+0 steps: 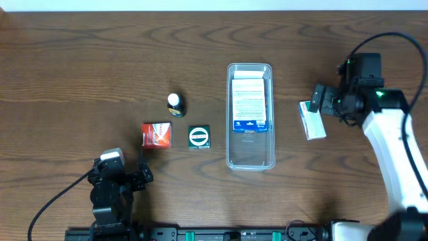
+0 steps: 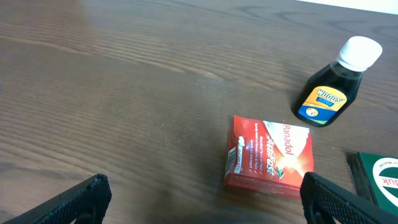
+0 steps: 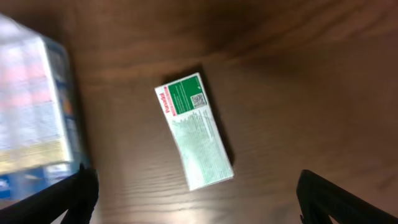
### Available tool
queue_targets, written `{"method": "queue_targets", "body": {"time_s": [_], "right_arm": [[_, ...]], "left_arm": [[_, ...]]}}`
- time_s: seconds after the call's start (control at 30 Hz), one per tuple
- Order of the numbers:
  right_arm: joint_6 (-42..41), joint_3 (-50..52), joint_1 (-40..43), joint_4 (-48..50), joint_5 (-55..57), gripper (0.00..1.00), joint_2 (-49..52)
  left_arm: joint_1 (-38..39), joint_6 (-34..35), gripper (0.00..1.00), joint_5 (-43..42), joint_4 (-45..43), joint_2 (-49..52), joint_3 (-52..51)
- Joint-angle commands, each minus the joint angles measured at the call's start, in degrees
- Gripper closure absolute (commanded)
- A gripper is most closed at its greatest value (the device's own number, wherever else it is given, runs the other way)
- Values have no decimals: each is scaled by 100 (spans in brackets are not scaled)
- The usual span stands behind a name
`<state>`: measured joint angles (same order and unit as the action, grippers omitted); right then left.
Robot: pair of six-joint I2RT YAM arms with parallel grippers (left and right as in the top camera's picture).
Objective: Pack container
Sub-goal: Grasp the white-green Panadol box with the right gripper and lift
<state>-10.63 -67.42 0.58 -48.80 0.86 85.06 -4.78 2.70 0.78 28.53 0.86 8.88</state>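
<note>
A clear, long and narrow plastic tub with rounded corners [image 1: 229,114] is seen lengthwise near the middle of the dark brown wooden counter [image 1: 80,67]. A white and blue printed carton [image 1: 249,104] is laid flat in its far portion, while the near portion is bare.

Just beside the tub on its right, a slim white carton with a green end panel [image 1: 311,122] is laid flat on the counter. The right claw [image 1: 313,100] is held over that carton's far end, so the tub is placed to the claw's left, near but apart. In the right wrist view the slim carton [image 3: 194,132] is shown slanted, its green panel farthest from the camera, and the right claw [image 3: 196,193] is seen released, its fingers [image 3: 68,199] spread wide at either side of the carton without gripping it. Only in this view is the tub's wall [image 3: 71,118] caught, blurred, at the left edge.

To the tub's left, a small green square box with a white ring [image 1: 198,136], a red rectangular carton [image 1: 156,135] and a small dark bottle with a white cap [image 1: 175,104] are set apart from one another. The left claw [image 1: 142,175] is kept well apart from the tub, near the red carton. In the left wrist view, lettering is made legible on the red carton [image 2: 270,155] and on the bottle [image 2: 333,84]; the green box [image 2: 376,177] is cut by the edge, the tub is not shown, and the left claw [image 2: 205,199] is seen released, gripping nothing.
</note>
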Motion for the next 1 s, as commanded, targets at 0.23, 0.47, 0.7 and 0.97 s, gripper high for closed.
{"method": "queue_targets", "body": {"time_s": [0.23,0.47,0.7,0.97], "right_arm": [[1884,70,17,728,-236,1,1281],[2107,70,0,597,-282,2,1840],[2087,70,-66,669,-173,14,2448],[1390,61,-59,699,-63,48,2500]], "left_arm": [[-2,-96,2,-17,4,15,-94],[-2,-96,2,-17,4,15,-94],[-2,-96,2,-17,4,15,-94],[-2,-96,2,-17,4,15,-94]]}}
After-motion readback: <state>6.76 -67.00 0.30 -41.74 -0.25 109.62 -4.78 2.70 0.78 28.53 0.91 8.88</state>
